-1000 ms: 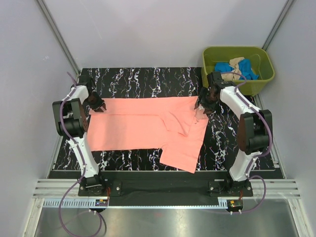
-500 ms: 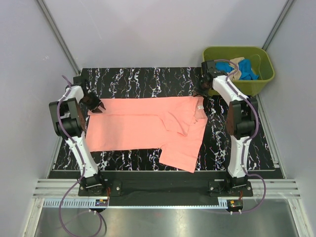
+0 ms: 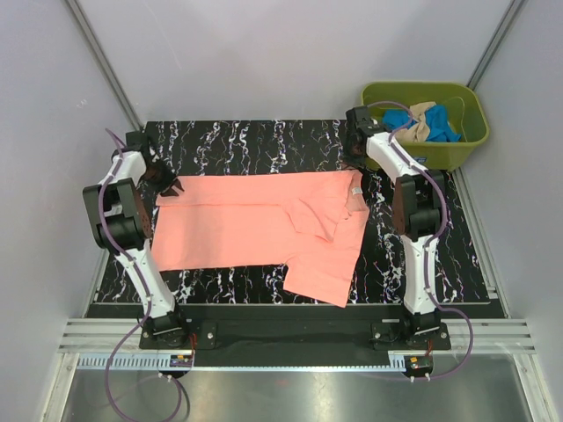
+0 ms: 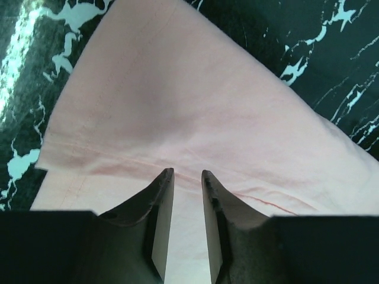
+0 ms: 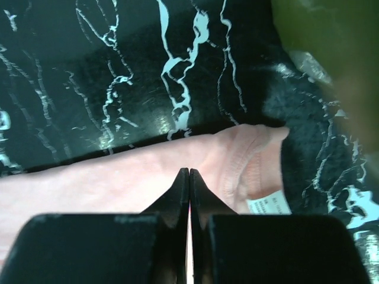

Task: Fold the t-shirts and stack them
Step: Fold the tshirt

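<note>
A salmon-pink t-shirt (image 3: 255, 224) lies flat across the black marbled table (image 3: 264, 141), with one sleeve part reaching the near edge. My left gripper (image 3: 171, 187) is at the shirt's far left corner. In the left wrist view its jaws (image 4: 187, 173) stand narrowly apart and open, and the hem of the shirt (image 4: 177, 100) shows through the gap. My right gripper (image 3: 355, 163) hovers just beyond the far right corner. It is shut (image 5: 189, 171) with nothing in it, above the collar and its white label (image 5: 269, 204). Blue (image 3: 444, 129) and beige (image 3: 423, 114) t-shirts lie bunched in the tub.
The olive-green tub (image 3: 457, 156) stands at the far right corner, close behind the right arm; its blurred wall (image 5: 323, 41) shows in the right wrist view. Grey walls enclose the table on three sides. Bare marbled surface runs along the far edge.
My right gripper has left the shirt's collar corner, drawn back toward the far edge, and shut. The left gripper has shifted slightly left. The shirt's right corner now lies flat.
</note>
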You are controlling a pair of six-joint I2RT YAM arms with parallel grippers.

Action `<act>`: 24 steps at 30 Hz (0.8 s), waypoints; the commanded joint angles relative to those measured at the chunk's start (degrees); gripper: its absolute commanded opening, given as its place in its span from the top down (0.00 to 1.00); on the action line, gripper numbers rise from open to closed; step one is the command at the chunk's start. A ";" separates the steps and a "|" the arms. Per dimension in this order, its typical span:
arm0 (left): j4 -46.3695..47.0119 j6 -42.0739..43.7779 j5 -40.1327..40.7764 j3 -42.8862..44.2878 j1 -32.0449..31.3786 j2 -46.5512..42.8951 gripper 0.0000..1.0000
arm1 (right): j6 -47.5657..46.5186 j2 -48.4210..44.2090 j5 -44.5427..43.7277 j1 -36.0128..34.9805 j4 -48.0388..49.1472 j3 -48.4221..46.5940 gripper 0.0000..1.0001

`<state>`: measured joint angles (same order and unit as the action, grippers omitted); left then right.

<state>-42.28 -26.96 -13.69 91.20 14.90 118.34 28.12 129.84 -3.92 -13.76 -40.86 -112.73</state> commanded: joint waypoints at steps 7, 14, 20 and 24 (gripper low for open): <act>2.57 -4.59 4.72 2.21 -0.04 -2.17 0.70 | -11.59 -2.14 -18.38 -6.53 -0.27 0.93 1.00; -0.95 -6.96 6.49 6.09 0.05 3.38 0.69 | -15.46 1.28 -22.88 -8.39 -1.50 -1.79 1.00; -2.37 -9.86 6.14 6.27 0.40 5.84 0.68 | -16.34 3.92 -24.20 -8.13 -0.98 -2.93 1.00; -2.19 -11.53 5.34 6.71 1.36 7.07 0.68 | -16.96 6.56 -24.38 -8.21 -0.01 -4.25 1.00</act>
<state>-44.16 -36.38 -8.56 95.83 15.22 124.53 12.45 134.82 -25.52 -21.96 -41.85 -113.82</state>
